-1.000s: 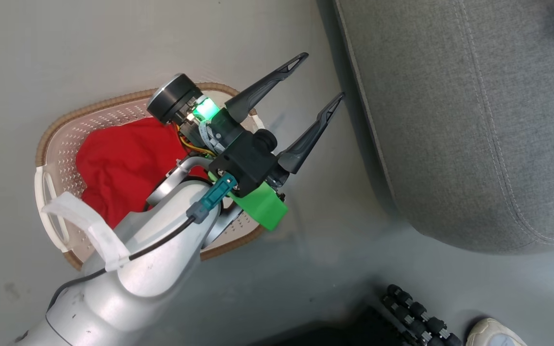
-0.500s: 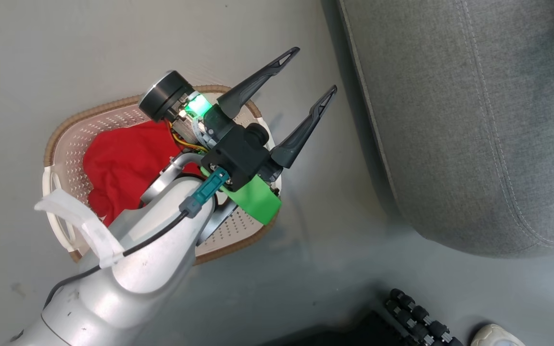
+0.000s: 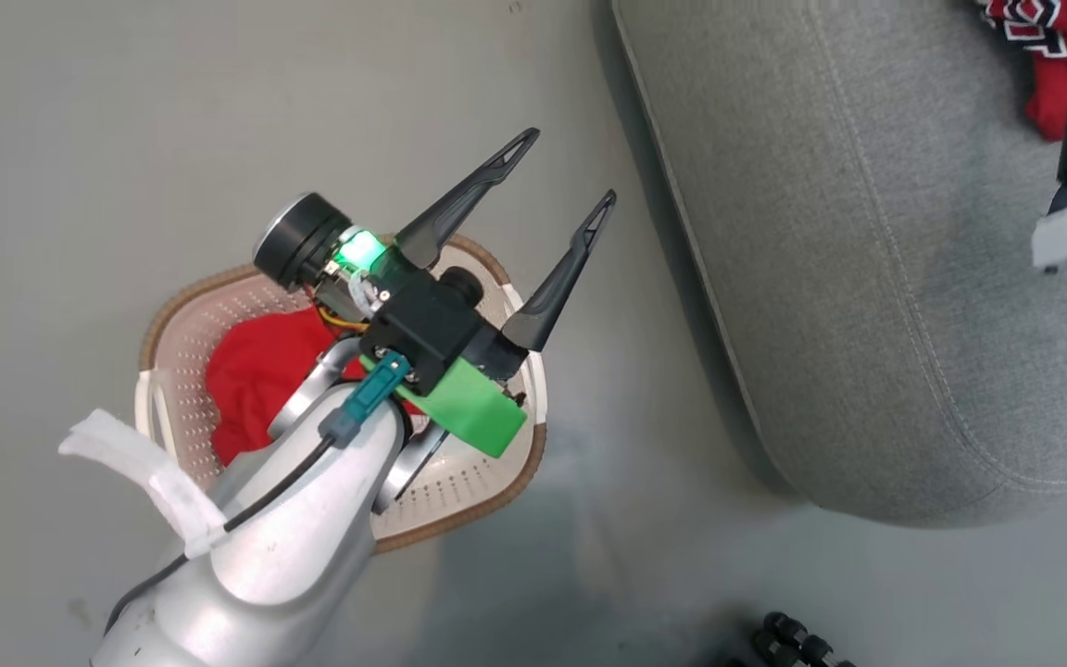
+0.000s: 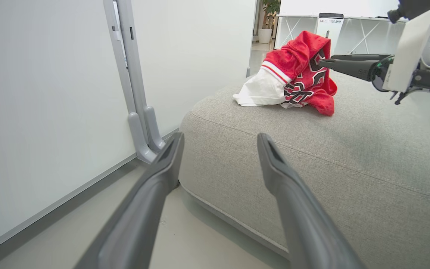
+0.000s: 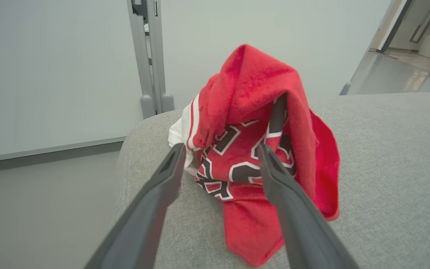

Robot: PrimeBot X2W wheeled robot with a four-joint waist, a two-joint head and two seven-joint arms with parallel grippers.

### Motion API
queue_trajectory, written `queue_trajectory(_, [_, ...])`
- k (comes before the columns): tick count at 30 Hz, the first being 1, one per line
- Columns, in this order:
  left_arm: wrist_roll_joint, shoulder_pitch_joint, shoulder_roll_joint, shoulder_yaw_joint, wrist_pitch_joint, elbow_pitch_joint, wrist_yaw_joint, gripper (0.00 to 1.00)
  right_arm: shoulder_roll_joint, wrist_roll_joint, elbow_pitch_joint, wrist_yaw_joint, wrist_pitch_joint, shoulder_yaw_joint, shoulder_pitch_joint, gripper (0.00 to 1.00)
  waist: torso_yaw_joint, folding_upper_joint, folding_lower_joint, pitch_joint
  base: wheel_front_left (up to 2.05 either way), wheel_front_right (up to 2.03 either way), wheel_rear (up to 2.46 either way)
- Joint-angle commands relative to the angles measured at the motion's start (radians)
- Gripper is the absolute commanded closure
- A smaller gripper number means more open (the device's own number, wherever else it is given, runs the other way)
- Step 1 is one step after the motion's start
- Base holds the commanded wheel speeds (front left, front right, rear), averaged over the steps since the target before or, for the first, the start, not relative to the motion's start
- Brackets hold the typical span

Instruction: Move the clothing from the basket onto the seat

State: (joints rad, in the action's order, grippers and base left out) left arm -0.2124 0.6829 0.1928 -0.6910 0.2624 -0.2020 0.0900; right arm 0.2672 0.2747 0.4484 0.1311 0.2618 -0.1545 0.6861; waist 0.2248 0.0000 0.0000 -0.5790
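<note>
On the seat (image 3: 867,278), the jersey (image 5: 252,149) lies heaped at the tips of the right end effector (image 5: 220,147), whose fingers are parted and grip nothing, so it looks delivered, while the left end effector (image 3: 569,165), open and empty, hovers over the basket (image 3: 496,500), seemingly for the other red garment (image 3: 256,389).

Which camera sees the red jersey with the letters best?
The right wrist view: the jersey sits close and central, lettering clear. The left wrist view shows it farther off on the grey seat. The head view catches a piece at its top right.
</note>
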Motion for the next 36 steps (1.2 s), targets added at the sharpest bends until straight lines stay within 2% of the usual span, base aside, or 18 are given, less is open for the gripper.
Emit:
queue_trajectory(1, [-0.008, -0.026, -0.001, 0.013, 0.003, 0.003, -0.006, 0.00, -0.006, 0.002, -0.021, -0.001, 0.005, 0.004, -0.040, 0.00, -0.021, 0.0000, 0.0000, 0.070, 0.00, 0.00, 0.00])
queue_trajectory(13, [-0.038, -0.170, -0.033, 0.184, 0.002, 0.035, -0.045, 0.00, -0.093, -0.030, -0.230, -0.001, 0.005, 0.064, -0.242, 0.00, -0.114, 0.0000, 0.0000, 0.224, 0.00, 0.00, 0.00])
queue_trajectory(26, [-0.017, -0.331, -0.074, 0.403, 0.002, 0.029, -0.033, 0.00, -0.167, -0.067, -0.308, -0.001, 0.005, 0.154, -0.348, 0.00, -0.243, 0.0000, 0.0000, 0.341, 0.00, 0.00, 0.00])
queue_trajectory(36, [0.015, -0.425, -0.107, 0.532, 0.002, 0.034, -0.021, 0.00, -0.196, -0.119, -0.351, -0.001, 0.005, 0.201, -0.412, 0.00, -0.291, 0.0000, 0.0000, 0.399, 0.00, 0.00, 0.00])
